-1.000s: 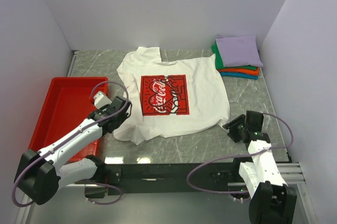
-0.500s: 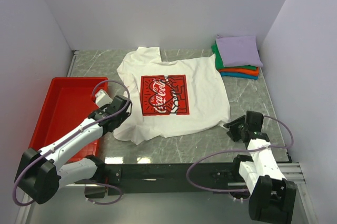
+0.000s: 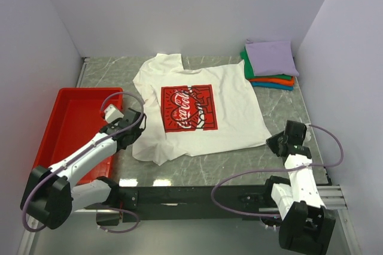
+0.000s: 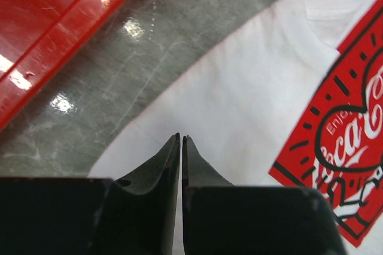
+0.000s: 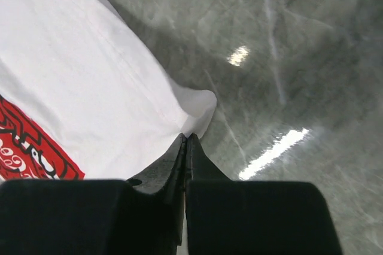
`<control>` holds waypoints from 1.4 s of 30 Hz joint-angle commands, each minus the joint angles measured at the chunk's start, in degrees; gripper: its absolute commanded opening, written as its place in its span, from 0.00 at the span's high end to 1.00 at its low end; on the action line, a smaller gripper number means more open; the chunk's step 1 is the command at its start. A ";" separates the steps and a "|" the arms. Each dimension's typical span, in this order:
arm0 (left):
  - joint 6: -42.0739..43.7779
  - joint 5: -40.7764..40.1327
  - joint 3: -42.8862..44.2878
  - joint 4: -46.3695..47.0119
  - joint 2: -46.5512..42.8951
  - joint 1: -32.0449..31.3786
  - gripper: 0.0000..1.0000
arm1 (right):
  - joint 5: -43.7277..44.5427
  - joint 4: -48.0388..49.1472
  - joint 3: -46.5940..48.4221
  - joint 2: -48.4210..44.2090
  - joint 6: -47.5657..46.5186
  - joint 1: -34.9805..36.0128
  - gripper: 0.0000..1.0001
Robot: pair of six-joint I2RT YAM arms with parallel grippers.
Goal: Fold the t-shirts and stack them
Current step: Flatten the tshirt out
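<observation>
T-shirts lie in two places: the white t-shirt (image 3: pixel 239 105) is spread print-up mid-table (image 3: pixel 287 111), while a folded stack (image 3: pixel 270 57), lavender over green, orange and teal, sits at the far right corner. The left gripper (image 3: pixel 130 130) hovers shut and empty over the shirt's left part and the right gripper (image 3: pixel 276 143) pinches its near right hem corner, probably to draw the cloth flat before a fold. The red square print reads "Coca-Cola" in script inside a heart, with what looks like "Enjoy" above.
</observation>
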 commanded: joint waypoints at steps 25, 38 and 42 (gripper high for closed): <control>9.31 7.21 11.92 10.45 22.01 2.28 0.58 | -7.08 -8.08 9.71 -4.81 -7.87 -10.04 0.57; 1.95 -2.89 21.41 -3.93 36.24 -2.64 0.99 | -13.49 1.06 9.80 -0.86 -6.11 -8.28 0.53; -4.90 -5.09 17.47 -7.03 34.85 -4.66 0.99 | -13.06 3.44 10.06 1.42 -5.41 -5.91 0.53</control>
